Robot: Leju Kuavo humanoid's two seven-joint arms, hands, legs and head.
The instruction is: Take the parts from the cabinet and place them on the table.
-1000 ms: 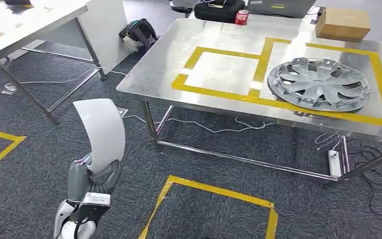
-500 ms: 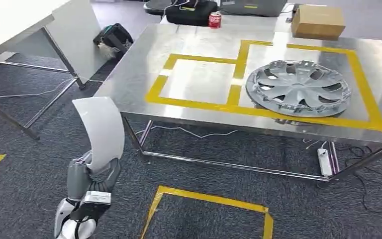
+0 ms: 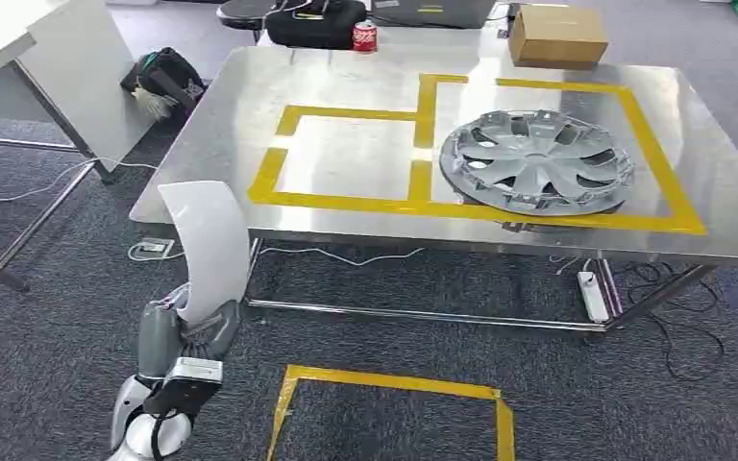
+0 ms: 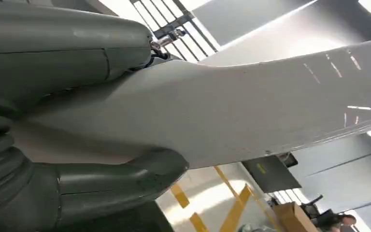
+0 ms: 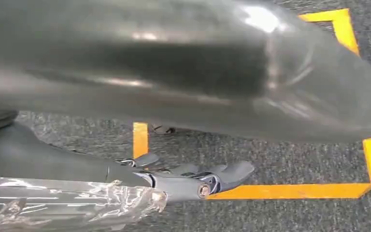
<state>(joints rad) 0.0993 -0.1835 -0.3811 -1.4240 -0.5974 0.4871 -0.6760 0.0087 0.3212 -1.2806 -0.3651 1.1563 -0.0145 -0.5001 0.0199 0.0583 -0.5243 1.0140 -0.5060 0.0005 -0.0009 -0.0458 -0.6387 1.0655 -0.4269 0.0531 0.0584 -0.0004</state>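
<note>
Left hand (image 3: 184, 336) grips the lower end of a curved white panel (image 3: 211, 245), which stands upright above the hand, over grey carpet (image 3: 48, 288) and just short of the steel table (image 3: 346, 86). In the left wrist view the thumb (image 4: 121, 186) and fingers (image 4: 67, 53) close on the panel (image 4: 232, 106) from both sides. Right hand (image 5: 198, 179) hangs over the carpet with fingers extended and apart, holding nothing — a sheet of clear film (image 5: 67, 203) lies against the arm beside it.

Writing: none legible. The red can (image 3: 364, 36) at the table's far edge carries white lettering too small to read; the cardboard box (image 3: 557, 36) near the far right shows no readable label.

On the table, yellow tape (image 3: 423, 144) marks two adjoining rectangles. A silver hubcap (image 3: 536, 160) lies in the right one, its near rim over the tape line. The left rectangle is bare steel. A black bag (image 3: 315, 24) sits at the far edge beside the can.

Edges and room: the table's near left corner lies just beyond the panel's top. A tape square (image 3: 389, 408) marks the carpet in front of the table — open floor between it and the table legs. Cables (image 3: 336, 257) and a power strip (image 3: 593, 296) lie under the table.
</note>
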